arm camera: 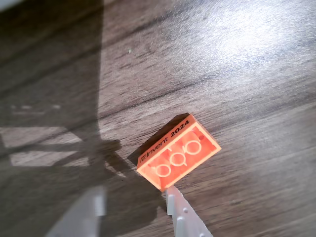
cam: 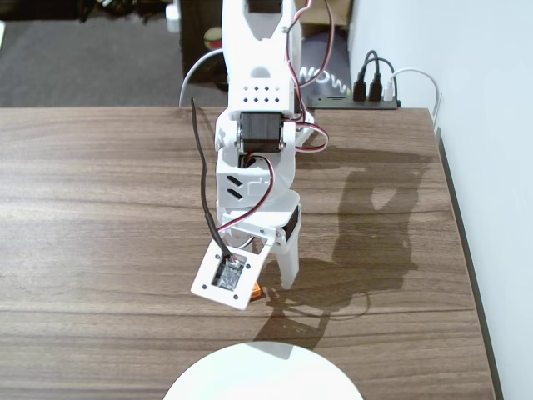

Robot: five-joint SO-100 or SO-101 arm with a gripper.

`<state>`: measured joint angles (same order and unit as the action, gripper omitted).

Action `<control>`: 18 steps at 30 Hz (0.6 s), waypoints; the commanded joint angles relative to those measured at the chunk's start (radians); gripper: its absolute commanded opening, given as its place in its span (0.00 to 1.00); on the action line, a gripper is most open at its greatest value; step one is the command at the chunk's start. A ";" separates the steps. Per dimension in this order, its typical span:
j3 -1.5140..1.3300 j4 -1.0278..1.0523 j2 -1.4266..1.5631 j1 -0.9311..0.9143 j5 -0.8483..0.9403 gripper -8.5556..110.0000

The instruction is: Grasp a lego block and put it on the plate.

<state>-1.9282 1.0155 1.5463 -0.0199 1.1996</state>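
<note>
The orange lego block (arm camera: 178,151) lies flat on the wooden table, hollow underside showing and black print along one side. In the wrist view my gripper (arm camera: 133,195) is open, its two fingers apart at the bottom edge. The right fingertip (arm camera: 171,195) sits just below the block's near corner, and the gap between the fingers holds nothing. In the fixed view the gripper (cam: 271,283) points down at the table. Only a sliver of the block (cam: 256,292) shows beside the wrist camera mount. The white plate (cam: 262,375) lies at the bottom edge, a little in front of the gripper.
The wooden table (cam: 100,208) stretches wide to the left. Its right edge (cam: 466,250) runs along a white wall. A black power strip (cam: 354,102) with plugs and cables sits at the back edge behind the arm's base.
</note>
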 commanded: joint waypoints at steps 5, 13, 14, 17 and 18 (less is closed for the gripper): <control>0.031 0.025 0.081 -0.005 -0.052 0.26; -0.003 0.064 0.109 -0.031 -0.161 0.26; -0.011 0.061 0.110 -0.035 -0.175 0.26; -0.020 0.058 0.110 -0.051 -0.224 0.26; -0.020 0.057 0.110 -0.055 -0.235 0.26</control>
<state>-1.9466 1.0769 1.6091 -0.0706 0.9910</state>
